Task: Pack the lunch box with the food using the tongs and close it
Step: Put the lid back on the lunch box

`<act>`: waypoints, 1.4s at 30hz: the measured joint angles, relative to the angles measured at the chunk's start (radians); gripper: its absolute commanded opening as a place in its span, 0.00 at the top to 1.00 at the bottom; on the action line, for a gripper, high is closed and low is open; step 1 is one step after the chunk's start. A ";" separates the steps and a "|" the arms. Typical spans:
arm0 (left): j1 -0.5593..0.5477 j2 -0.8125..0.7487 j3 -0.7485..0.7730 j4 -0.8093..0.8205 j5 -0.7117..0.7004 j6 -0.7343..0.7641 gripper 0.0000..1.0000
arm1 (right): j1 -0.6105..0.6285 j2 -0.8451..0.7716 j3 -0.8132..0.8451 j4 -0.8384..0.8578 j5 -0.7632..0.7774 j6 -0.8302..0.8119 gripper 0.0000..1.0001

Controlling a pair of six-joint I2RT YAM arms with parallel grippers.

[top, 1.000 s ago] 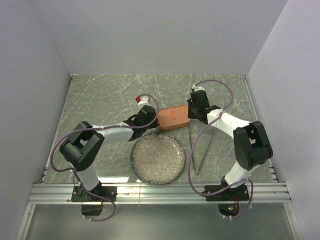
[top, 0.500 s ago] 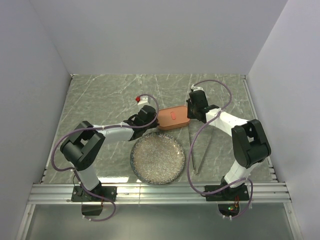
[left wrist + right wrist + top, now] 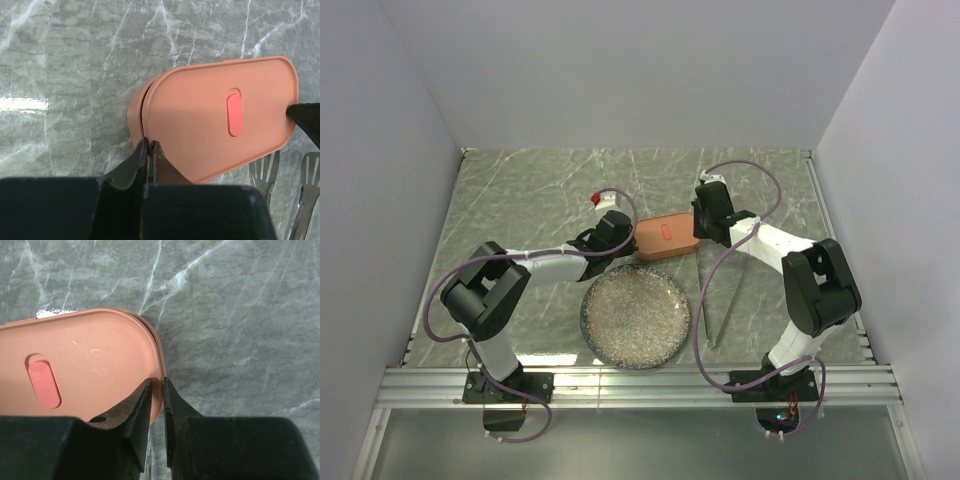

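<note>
Top external view: the salmon-orange lunch box (image 3: 666, 237) lies on the marble table (image 3: 520, 200) just beyond the speckled plate (image 3: 635, 316), its flat lid (image 3: 200, 125) with the red mark (image 3: 233, 116) on top. My left gripper (image 3: 148, 146), fingers pressed together, touches its left end; my right gripper (image 3: 157, 386), fingers nearly touching, meets the right rim. Both arms reach forward, low.

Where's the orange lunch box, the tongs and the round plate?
lunch box (image 3: 667, 240), top view, on its lid.
tongs (image 3: 263, 172), left wrist view, on a slotted tip.
plate (image 3: 635, 316), top view, on its speckled middle.
</note>
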 measured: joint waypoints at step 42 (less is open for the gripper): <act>0.013 0.027 0.021 0.001 0.008 0.009 1.00 | 0.013 0.020 0.009 -0.010 0.038 0.001 0.78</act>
